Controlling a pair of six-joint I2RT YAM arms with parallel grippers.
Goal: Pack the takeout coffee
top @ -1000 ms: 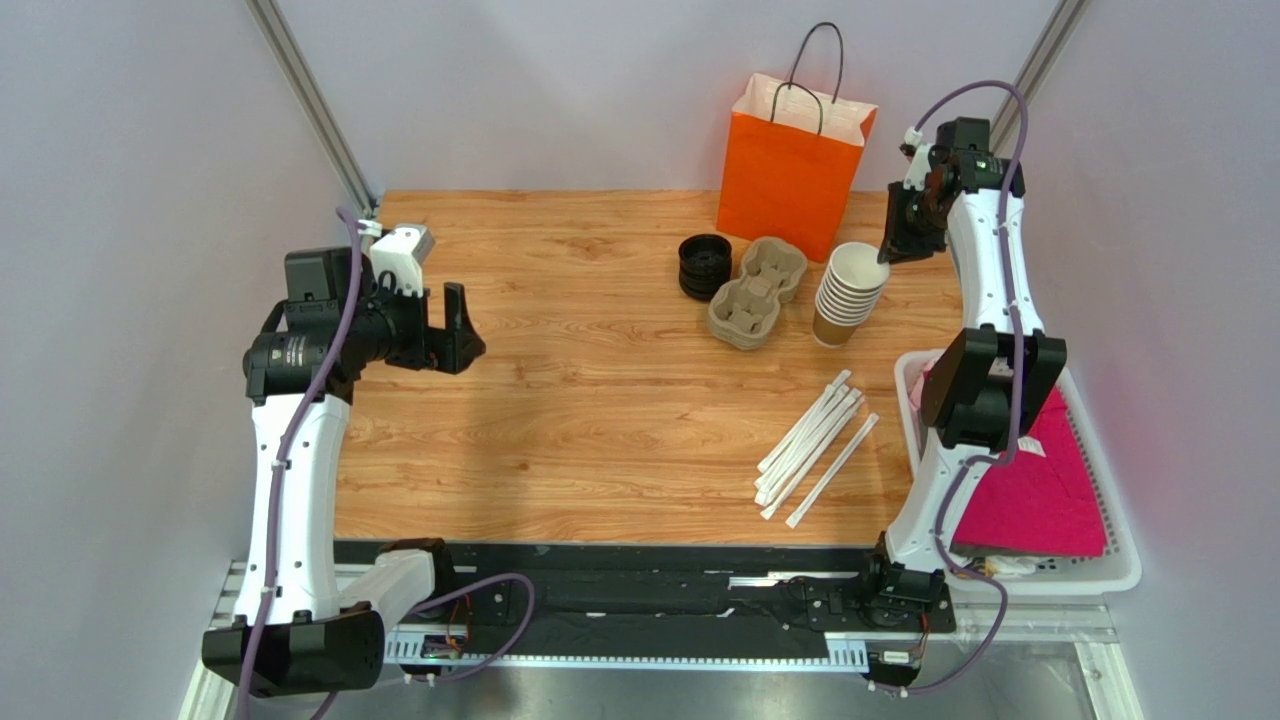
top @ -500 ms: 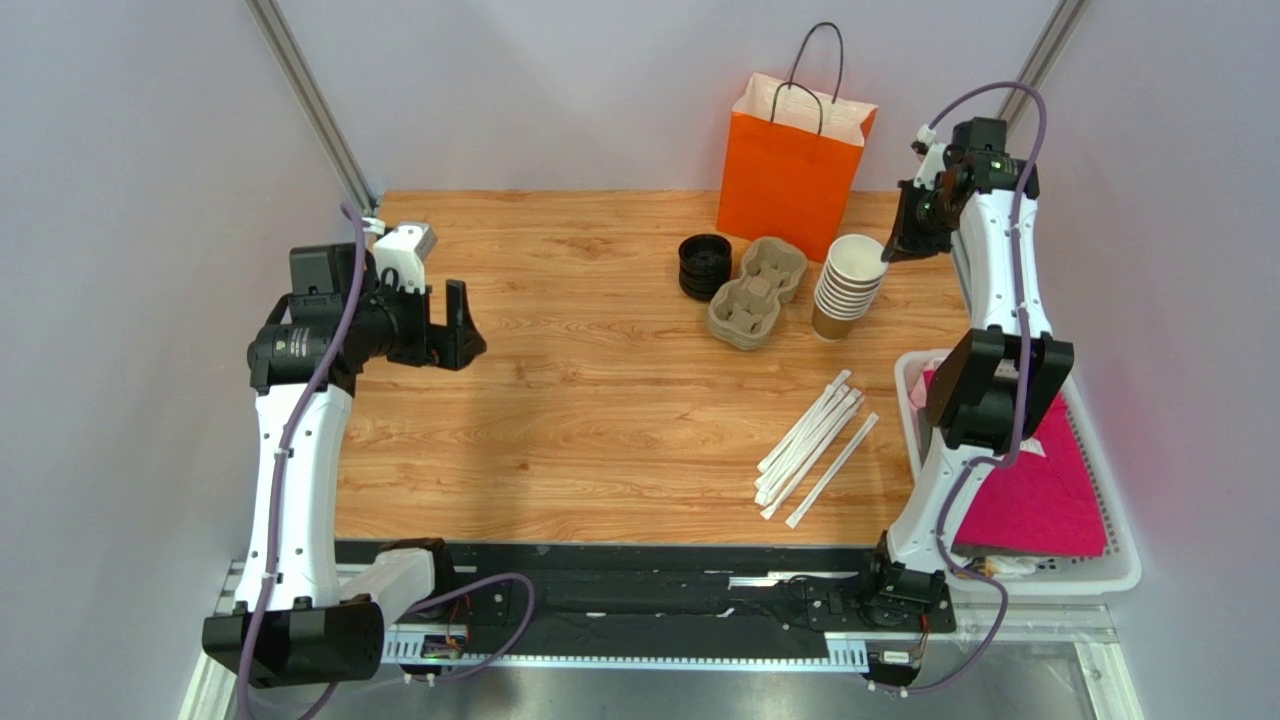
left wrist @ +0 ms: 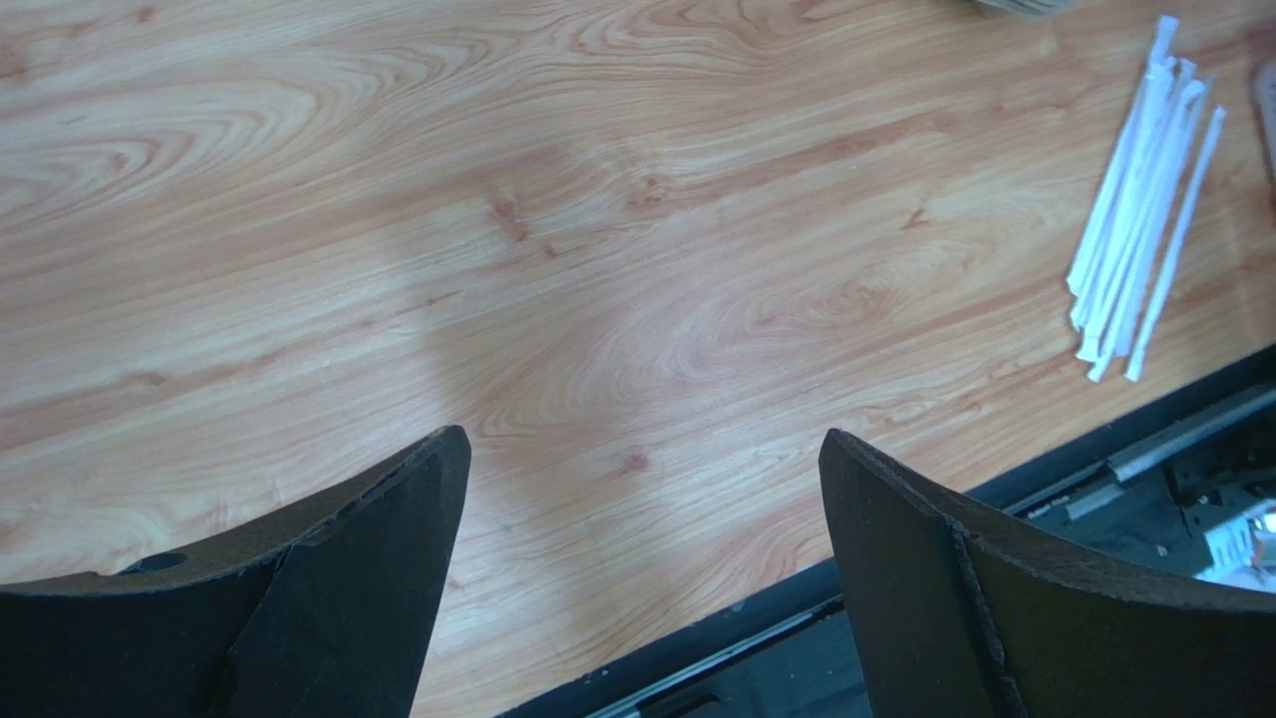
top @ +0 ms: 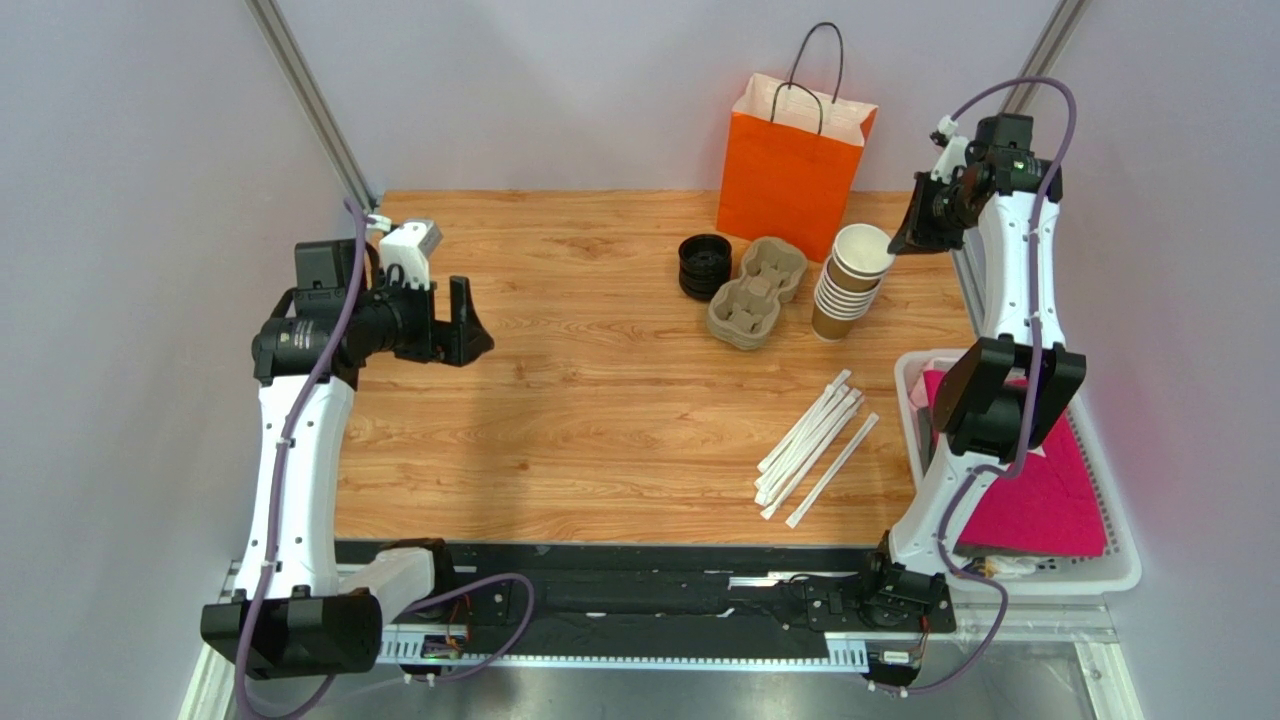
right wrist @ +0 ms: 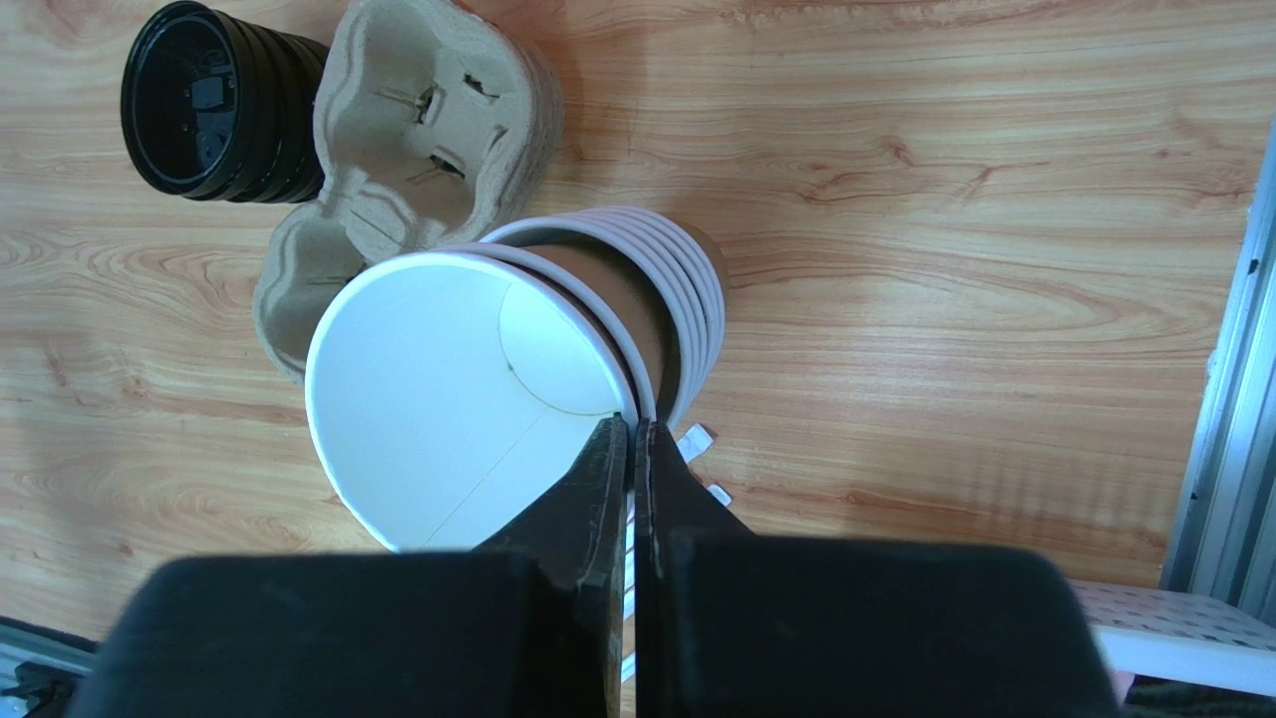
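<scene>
at the left the left jaws hang spread wide over bare wood of the desk [top: 601, 405], nothing between them, well apart from everything that matters. toward the far middle stands the stack of black lids [top: 703, 266], just beside it the pulp cup carrier [top: 759, 290], and behind those the orange paper bag [top: 792, 158], upright and open at the top. right of the carrier is the stack of lidless cups [top: 834, 312]. the coffee cup [right wrist: 450, 404] for this job is the top one: raised and tipped a little off the stack, no lid on it yet, with the right jaws pressed together on its rim, one jaw inside the white wall and one outside. its base is not free of the cup below. the step, as i judge it, is separating one cup. it wants a pull along the line of the stack, and the next cup, which has already ridden up with it, must be freed from it. it needs no harder squeeze, since a thin paper rim will likely crease. after that, a bare spot near the lids would serve, with the cup set down upright.
</scene>
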